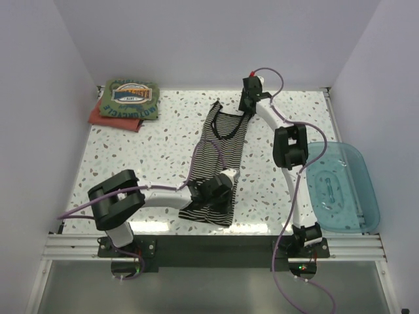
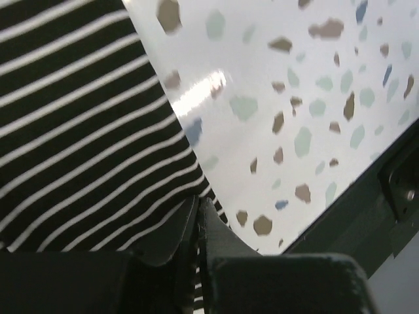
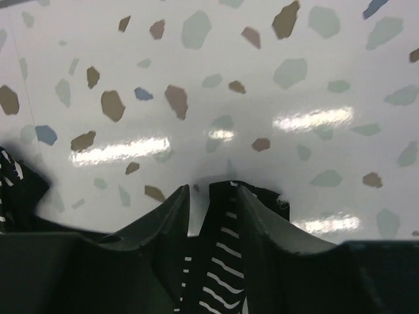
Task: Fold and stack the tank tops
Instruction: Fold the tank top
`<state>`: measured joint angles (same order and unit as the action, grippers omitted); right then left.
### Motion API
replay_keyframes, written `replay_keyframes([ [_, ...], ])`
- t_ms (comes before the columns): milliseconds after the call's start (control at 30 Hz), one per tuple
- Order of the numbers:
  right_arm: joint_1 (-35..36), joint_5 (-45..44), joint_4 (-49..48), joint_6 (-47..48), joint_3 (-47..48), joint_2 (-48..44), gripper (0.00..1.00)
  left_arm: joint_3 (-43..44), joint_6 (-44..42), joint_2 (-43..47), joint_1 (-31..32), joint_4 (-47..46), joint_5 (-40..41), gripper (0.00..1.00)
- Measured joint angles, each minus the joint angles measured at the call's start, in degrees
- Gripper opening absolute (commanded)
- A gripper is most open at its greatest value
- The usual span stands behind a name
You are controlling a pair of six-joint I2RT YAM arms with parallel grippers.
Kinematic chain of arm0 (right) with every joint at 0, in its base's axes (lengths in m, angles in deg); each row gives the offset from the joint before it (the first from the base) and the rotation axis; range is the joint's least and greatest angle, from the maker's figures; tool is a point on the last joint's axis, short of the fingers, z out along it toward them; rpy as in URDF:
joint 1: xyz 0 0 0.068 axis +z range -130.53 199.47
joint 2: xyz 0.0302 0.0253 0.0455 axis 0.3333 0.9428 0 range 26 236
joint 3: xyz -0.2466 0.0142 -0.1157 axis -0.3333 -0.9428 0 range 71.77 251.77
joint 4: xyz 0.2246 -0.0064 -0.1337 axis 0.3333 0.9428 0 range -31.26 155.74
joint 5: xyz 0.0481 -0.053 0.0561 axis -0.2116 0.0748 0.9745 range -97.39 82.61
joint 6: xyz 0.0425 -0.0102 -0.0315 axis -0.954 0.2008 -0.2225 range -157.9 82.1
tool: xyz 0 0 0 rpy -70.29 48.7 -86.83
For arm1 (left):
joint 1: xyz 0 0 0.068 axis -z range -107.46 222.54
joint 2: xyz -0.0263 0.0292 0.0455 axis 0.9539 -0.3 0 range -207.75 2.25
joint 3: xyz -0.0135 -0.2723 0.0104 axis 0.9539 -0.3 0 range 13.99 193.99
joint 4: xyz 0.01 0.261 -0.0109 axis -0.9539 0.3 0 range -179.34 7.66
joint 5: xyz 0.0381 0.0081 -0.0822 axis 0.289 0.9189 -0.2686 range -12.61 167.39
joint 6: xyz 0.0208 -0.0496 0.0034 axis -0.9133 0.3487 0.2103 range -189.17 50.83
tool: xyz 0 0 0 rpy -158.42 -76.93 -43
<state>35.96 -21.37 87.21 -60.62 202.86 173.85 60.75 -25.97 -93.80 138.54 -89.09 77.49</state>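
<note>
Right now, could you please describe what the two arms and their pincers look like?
The left arm and right arm both have slim white links joined by blocky black joint housings, on black bases. A thin purple cable trails along each. The left pincer and right pincer each have two dark, tapering fingers.

The striped tank top is black-and-white, the printed top olive, the folded top red, the counter white flecked brown and teal.
</note>
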Motion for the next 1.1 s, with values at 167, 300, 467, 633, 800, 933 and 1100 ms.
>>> replay_keyframes([
  [167,-3.2,2.4,-1.8,1.2,2.4,0.8,0.74,6.5,-2.6,-5.0,-5.7,-0.1,-1.6,0.13],
  [300,-4.0,3.5,-3.6,1.9,5.7,0.7,0.96,13.1,-4.2,-11.0,-8.9,-0.8,-4.1,0.12],
  [467,-3.4,4.5,-3.8,1.6,8.5,-0.8,0.98,18.8,-4.9,-16.1,-10.2,-1.4,-6.1,0.14],
  [633,-2.7,5.7,-2.6,-1.4,-3.3,-12.8,0.97,19.4,-4.9,-15.6,-12.1,-1.0,-5.4,0.17],
  [800,0.0,4.4,-2.8,-4.3,-28.0,-34.8,0.81,16.0,-4.9,-7.5,-19.2,1.7,-0.1,0.18],
  [933,6.8,2.0,-3.3,-6.4,-38.5,-43.4,0.59,15.4,-5.4,-2.7,-27.2,2.4,4.5,0.16],
  [1100,12.7,2.1,-3.7,-10.0,-47.3,-42.2,0.48,20.6,-8.6,-8.4,-31.5,3.9,7.0,0.13],
])
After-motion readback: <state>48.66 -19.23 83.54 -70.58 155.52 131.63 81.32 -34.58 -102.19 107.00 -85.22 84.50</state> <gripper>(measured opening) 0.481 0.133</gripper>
